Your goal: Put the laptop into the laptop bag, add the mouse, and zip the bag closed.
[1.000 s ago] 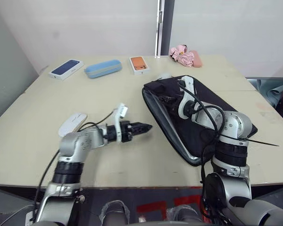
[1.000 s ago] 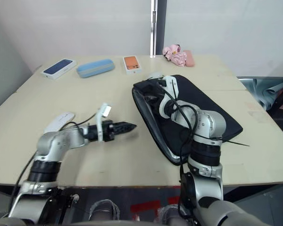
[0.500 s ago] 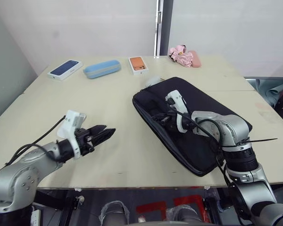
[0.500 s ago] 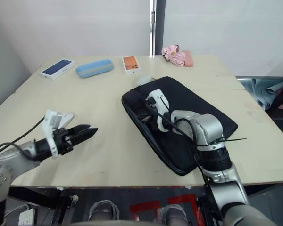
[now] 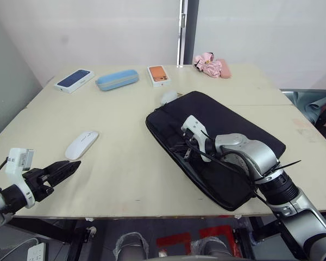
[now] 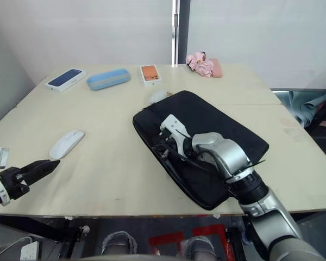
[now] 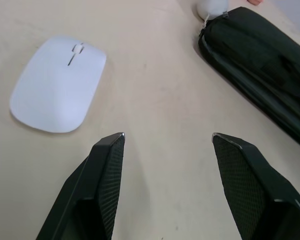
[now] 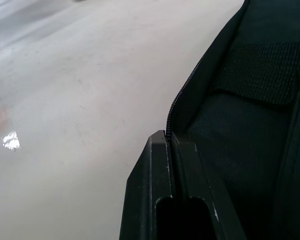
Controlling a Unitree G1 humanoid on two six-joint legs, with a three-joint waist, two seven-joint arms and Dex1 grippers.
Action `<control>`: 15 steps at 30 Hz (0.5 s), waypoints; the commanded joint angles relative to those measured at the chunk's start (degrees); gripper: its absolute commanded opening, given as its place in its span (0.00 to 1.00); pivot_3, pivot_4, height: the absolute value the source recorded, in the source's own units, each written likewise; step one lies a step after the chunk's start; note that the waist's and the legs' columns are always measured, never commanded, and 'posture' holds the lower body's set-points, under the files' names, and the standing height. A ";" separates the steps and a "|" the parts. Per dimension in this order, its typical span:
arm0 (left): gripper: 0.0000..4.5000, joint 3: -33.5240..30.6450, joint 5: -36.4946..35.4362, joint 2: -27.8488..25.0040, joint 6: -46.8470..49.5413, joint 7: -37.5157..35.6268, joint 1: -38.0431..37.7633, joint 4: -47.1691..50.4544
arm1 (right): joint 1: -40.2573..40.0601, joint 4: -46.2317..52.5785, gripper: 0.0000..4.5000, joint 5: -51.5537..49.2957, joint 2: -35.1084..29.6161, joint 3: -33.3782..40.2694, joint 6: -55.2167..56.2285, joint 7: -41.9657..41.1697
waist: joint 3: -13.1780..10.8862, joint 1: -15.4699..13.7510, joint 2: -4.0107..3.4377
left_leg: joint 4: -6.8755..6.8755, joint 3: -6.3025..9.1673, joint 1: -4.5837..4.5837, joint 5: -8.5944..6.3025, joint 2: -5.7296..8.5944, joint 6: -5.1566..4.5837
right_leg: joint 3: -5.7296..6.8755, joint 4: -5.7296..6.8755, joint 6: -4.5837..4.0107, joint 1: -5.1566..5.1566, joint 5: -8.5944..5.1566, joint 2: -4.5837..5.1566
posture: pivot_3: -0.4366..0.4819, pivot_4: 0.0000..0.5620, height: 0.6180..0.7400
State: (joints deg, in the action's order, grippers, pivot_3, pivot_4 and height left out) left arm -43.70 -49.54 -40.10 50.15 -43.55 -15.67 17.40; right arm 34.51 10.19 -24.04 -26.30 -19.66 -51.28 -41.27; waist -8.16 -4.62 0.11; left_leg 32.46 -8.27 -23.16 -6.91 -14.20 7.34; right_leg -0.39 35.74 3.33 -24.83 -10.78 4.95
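My right gripper [image 8: 176, 142] is on the laptop bag [image 5: 228, 130], at its left long edge, with both fingers pressed together on the zipper line; the wrist view shows the zipper teeth running straight out from between the fingertips. The black bag lies flat and angled on the right half of the table [image 5: 130, 114], one corner pointing toward the far side, another at the near edge. I can't see the laptop itself, so I can't tell whether it is inside.

My left gripper [image 7: 165, 137] is low at the near left corner of the table, fingers partly open with nothing between them. The slim white mouse [image 5: 81, 144] lies on the table just beyond it, well apart from the bag. A round whitish pom-pom sits touching the bag's far corner.

Along the far edge are a dark phone box [image 5: 75, 80], a blue glasses case [image 5: 117, 79], an orange phone box [image 5: 159, 75] and a pink cloth bundle [image 5: 212, 64].
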 commanded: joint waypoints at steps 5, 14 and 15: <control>0.66 -4.27 2.66 -4.60 -6.35 -4.64 -0.87 -6.51 | 0.34 -0.76 0.42 2.77 -1.24 1.30 9.64 -5.06 | 0.02 0.08 0.04 | 0.00 -0.01 0.04 0.00 0.00 -0.01 | -0.02 0.02 -0.01 0.01 0.00 -0.01 | 0.48 0.27 1.00; 0.66 -6.31 6.86 -16.48 -11.67 -14.23 2.83 -22.93 | 0.38 -1.80 0.97 -4.34 -18.96 13.94 14.02 -25.29 | 0.07 -0.88 0.13 | 0.09 -0.02 0.08 -0.02 0.02 -0.10 | -0.05 0.03 -0.03 0.08 0.00 0.02 | 0.48 0.27 1.00; 0.66 -6.45 7.29 -18.00 -12.03 -15.52 3.20 -24.77 | 0.21 -2.57 0.97 -3.92 -21.26 15.18 15.53 -26.74 | 0.07 -0.98 0.14 | 0.10 -0.01 0.07 -0.02 0.01 -0.10 | -0.03 0.04 -0.03 0.08 0.00 0.01 | 0.48 0.27 1.00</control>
State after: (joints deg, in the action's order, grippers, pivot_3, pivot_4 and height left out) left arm -47.53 -42.84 -55.89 39.62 -56.87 -13.32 -5.29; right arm 34.40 7.87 -27.14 -45.81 -8.38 -38.08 -64.42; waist -8.09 -5.61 0.25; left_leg 32.56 -8.28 -23.08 -6.94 -14.19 7.22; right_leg -0.43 35.78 3.29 -24.75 -10.78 4.96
